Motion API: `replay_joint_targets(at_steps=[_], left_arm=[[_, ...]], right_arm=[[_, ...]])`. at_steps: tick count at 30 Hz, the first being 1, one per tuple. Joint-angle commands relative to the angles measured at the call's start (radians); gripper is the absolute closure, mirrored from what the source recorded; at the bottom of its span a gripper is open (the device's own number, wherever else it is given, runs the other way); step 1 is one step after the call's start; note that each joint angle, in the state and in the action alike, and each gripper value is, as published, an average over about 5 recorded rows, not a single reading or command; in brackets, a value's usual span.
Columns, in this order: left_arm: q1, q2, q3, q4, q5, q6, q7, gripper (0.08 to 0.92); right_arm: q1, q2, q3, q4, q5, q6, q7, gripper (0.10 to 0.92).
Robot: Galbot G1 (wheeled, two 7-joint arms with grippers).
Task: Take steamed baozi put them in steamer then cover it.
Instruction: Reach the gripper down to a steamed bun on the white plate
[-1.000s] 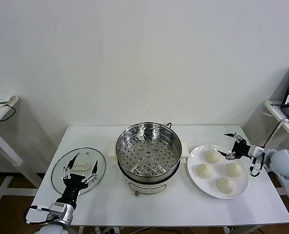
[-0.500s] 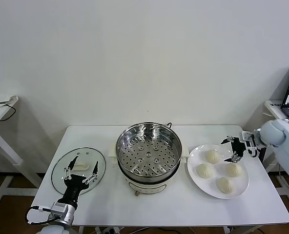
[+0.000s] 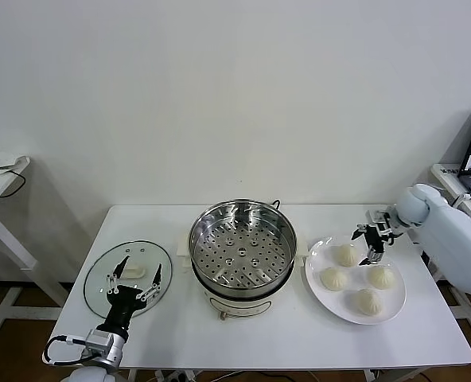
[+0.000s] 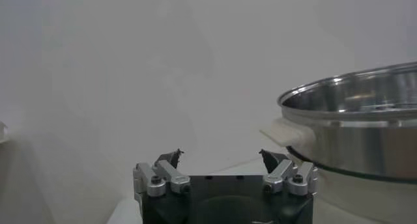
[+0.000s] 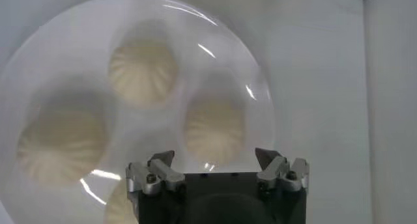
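Near the table's [image 3: 315, 334] left edge, our left gripper [image 3: 132, 280] hangs spread over the cover [image 3: 100, 274]. The steamer [image 3: 242, 247] sits mid-table, uncovered. Near the right edge, our right gripper [image 3: 370, 242] hovers, jaws apart, above the plate [image 3: 319, 280] holding four steamed baozi [image 3: 347, 255].

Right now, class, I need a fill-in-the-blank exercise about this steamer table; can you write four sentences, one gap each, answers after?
1. The white plate holds ____ baozi.
2. The steamer holds ____ baozi so far.
3. The glass cover lies on the table, on the steamer's ____ side.
4. The right gripper hovers open above the plate, while the left gripper waits open over the ____.

Missing words: four; no; left; cover
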Motion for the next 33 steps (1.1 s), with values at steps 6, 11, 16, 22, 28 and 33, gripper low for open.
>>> replay_joint_targets(at_steps=[6,11,16,22,28,33], left_arm=[[-0.001,0.0,0.002,0.003,0.001,-0.001,0.003,0.177],[-0.003,0.0,0.003,0.007,0.001,-0.001,0.002,0.177],[-0.005,-0.001,0.003,0.009,0.001,-0.001,0.002,0.177],[-0.005,-0.002,0.005,0.01,0.001,-0.001,0.002,0.177],[-0.005,-0.002,0.004,0.008,0.001,-0.001,0.001,0.177],[-0.003,-0.001,0.005,0.005,0.001,-0.001,0.001,0.177]], right_arm=[[0.025,0.073,-0.017,-0.09,-0.052,0.015,-0.006,0.203],[0.019,0.081,-0.007,-0.1,-0.07,0.024,0.002,0.203],[0.017,0.088,-0.006,-0.102,-0.077,0.025,0.008,0.242],[0.011,0.089,-0.006,-0.097,-0.083,0.028,0.009,0.371],[0.004,0.083,-0.004,-0.082,-0.086,0.03,0.012,0.381],[0.011,0.055,-0.016,-0.044,-0.059,0.032,0.008,0.381]])
